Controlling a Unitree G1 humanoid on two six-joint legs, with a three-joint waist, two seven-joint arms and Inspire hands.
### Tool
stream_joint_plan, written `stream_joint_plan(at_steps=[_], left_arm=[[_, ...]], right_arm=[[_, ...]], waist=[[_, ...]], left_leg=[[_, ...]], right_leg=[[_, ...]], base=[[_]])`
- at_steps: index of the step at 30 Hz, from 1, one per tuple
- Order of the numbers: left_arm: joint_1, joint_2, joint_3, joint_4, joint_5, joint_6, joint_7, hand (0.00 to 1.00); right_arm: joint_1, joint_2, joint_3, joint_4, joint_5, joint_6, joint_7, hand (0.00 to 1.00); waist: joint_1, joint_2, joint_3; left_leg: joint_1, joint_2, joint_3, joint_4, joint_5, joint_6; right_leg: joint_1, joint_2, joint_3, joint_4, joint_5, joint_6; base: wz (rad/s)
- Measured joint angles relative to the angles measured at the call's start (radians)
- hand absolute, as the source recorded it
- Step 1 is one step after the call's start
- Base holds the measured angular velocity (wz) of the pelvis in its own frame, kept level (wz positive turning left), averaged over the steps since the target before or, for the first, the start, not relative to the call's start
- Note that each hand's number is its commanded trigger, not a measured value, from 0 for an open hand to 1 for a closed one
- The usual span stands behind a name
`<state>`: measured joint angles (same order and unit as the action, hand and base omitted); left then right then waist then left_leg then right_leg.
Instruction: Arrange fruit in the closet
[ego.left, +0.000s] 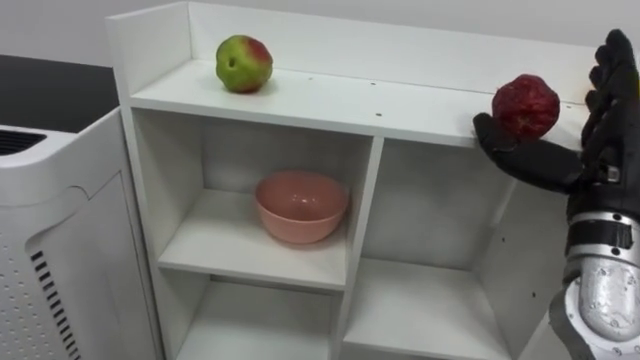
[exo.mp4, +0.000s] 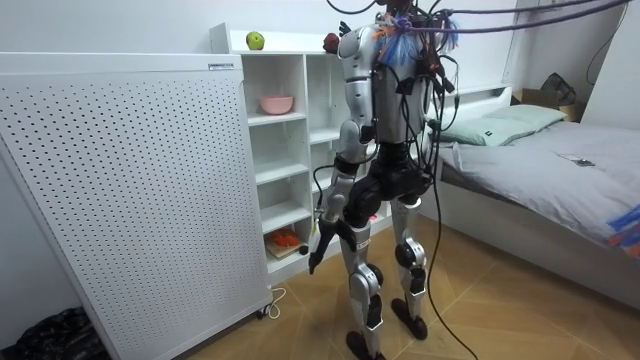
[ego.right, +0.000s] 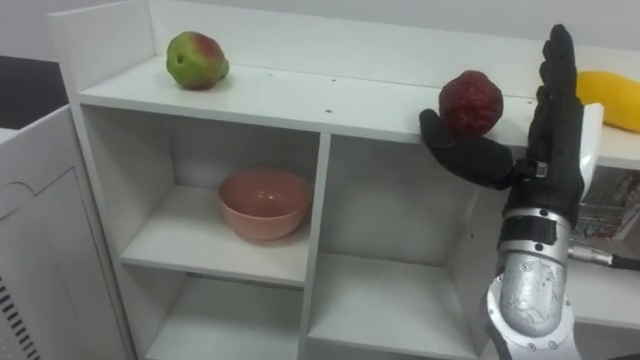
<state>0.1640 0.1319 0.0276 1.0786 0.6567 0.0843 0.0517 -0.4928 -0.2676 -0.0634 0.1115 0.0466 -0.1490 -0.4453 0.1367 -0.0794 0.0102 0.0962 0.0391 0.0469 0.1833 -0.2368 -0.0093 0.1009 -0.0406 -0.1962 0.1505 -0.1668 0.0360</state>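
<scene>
The right hand (ego.right: 492, 160) is spread, fingers straight up; a red fruit (ego.right: 472, 102) sits behind its thumb, on the closet's (ego.right: 320, 210) top shelf; a green apple (ego.right: 196, 60) lies well to its left.

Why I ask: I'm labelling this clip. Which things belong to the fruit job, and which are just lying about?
Job: apple, red fruit against the right robot hand, yellow fruit, shelf unit.
Lying about: pink bowl, white perforated panel, bed.

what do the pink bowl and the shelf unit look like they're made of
Pink bowl: probably plastic or glazed ceramic, smooth with a soft sheen. Shelf unit: likely white laminated board, flat matt panels with small holes in the top.
</scene>
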Motion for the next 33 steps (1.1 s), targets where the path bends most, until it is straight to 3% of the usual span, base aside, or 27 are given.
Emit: stream_joint_plan(at_steps=[12,18,26,33], left_arm=[[0.003,0.003,-0.012,-0.005,0.01,0.02,0.003,0.0],[0.003,0.006,-0.014,-0.007,0.004,0.021,0.004,0.0],[0.004,0.006,-0.01,-0.007,0.006,0.02,0.003,0.0],[0.003,0.009,-0.01,-0.003,0.007,0.007,0.011,0.0]], right_arm=[[-0.013,-0.054,0.012,0.035,0.013,0.028,0.057,1.0],[-0.018,-0.054,0.015,0.039,0.036,0.034,0.069,1.0],[-0.029,-0.054,0.013,0.027,0.03,0.035,0.077,1.0],[-0.012,-0.053,0.044,-0.161,0.033,0.055,0.122,1.0]], waist=[[0.005,0.003,-0.0093],[0.006,-0.01,-0.0023],[0.006,-0.014,-0.0029],[0.001,-0.005,-0.0052]], left_leg=[[0.003,0.0,-0.003,0.004,0.0,0.0],[0.002,0.0,-0.003,0.006,0.001,-0.001],[0.0,0.0,0.001,0.007,0.001,-0.001],[-0.01,0.0,-0.003,0.007,0.001,-0.001]], right_leg=[[0.005,0.0,0.002,0.001,0.0,0.0],[0.005,0.0,0.002,0.002,0.0,0.0],[0.003,0.0,0.001,0.002,0.0,0.0],[-0.008,0.002,0.025,0.002,0.0,-0.001]], base=[[0.0],[0.0],[0.0],[-0.01]])
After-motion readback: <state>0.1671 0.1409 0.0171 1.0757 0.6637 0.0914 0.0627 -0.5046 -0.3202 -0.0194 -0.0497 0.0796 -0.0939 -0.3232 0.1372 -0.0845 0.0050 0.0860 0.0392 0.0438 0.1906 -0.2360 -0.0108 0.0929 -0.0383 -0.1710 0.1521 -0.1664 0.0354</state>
